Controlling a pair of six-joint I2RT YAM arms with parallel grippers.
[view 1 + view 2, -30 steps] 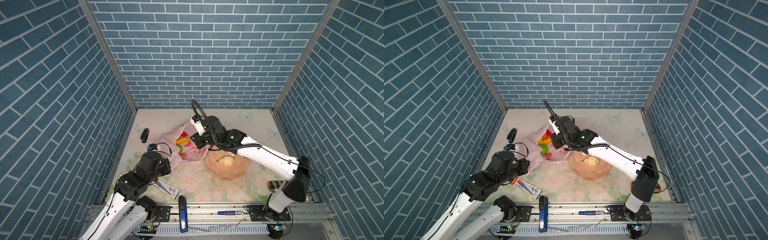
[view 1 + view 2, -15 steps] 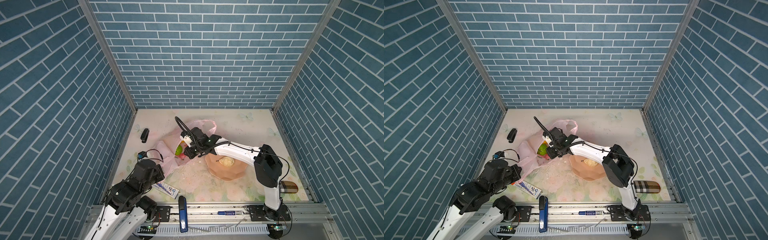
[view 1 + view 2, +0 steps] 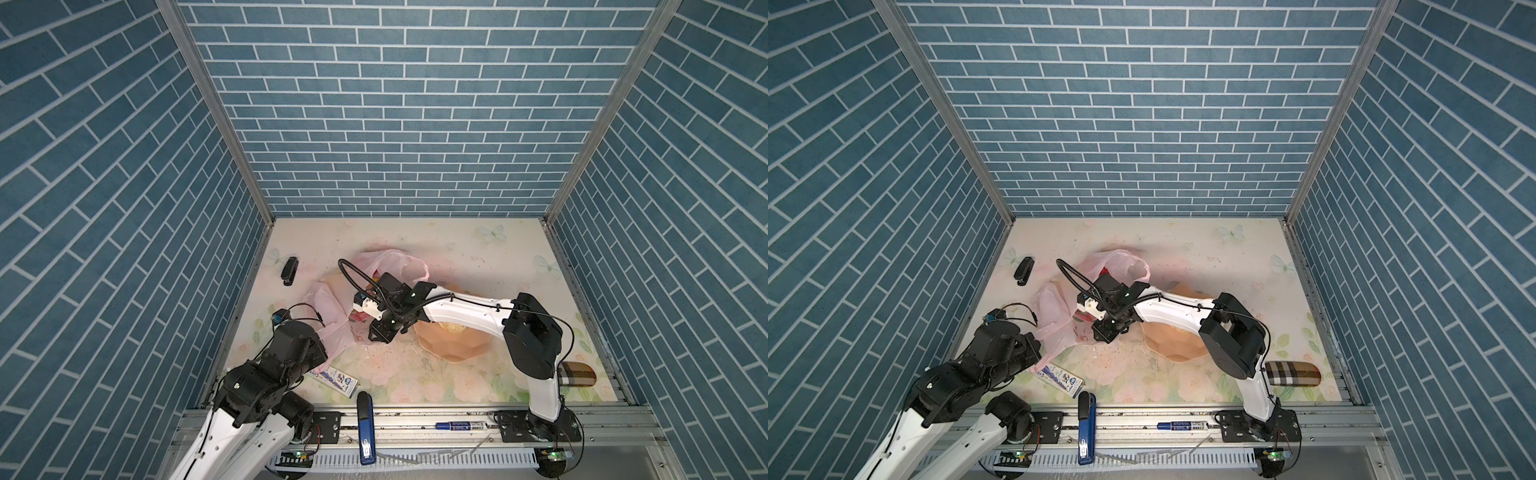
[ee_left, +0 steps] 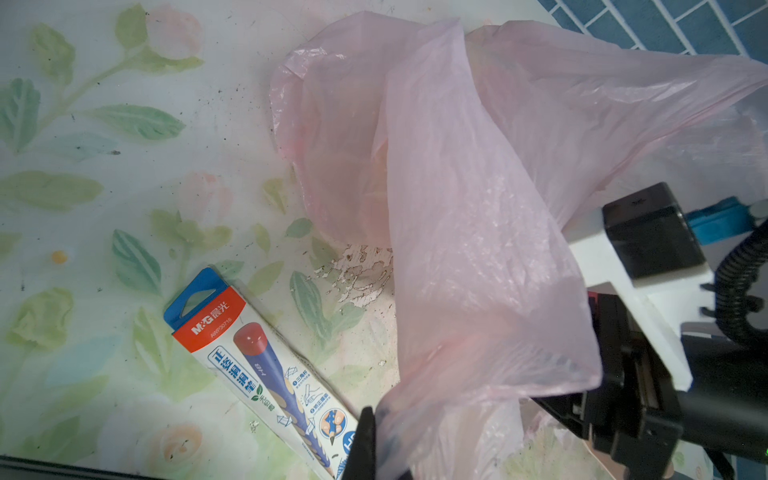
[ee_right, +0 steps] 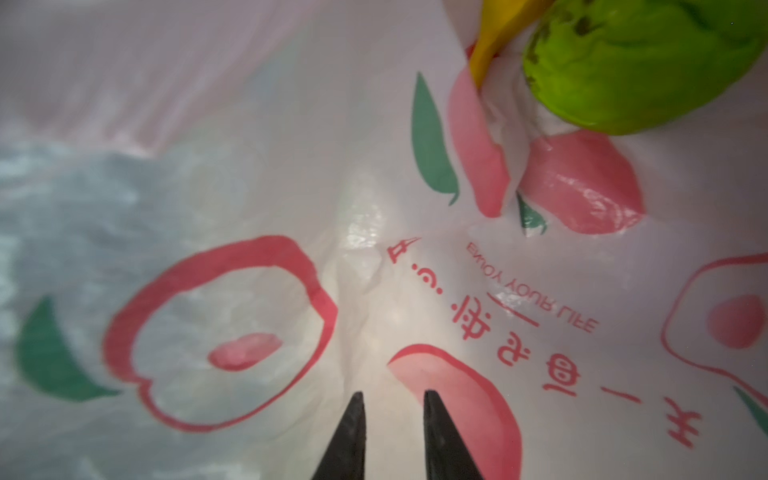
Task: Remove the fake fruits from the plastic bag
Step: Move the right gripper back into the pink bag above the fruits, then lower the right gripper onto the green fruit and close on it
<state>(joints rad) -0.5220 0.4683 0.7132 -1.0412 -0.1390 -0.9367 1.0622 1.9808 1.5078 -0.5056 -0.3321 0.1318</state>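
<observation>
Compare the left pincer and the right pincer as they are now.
The left pincer is shut, pinching a fold of the plastic bag from outside; the right pincer stands slightly open with nothing between its tips. The left pincer sits at the bag's edge beside the pencil box; the right pincer is inside the bag, short of the green fruit and the banana. Both work on the same bag.

The frame edge cuts off green ball (image 5: pixel 648 62) and yellow banana (image 5: pixel 496 35).

Crinkled pink plastic bag (image 3: pixel 330 309) lies open, holding green ball (image 5: pixel 640 62) and banana (image 5: pixel 498 29).
</observation>
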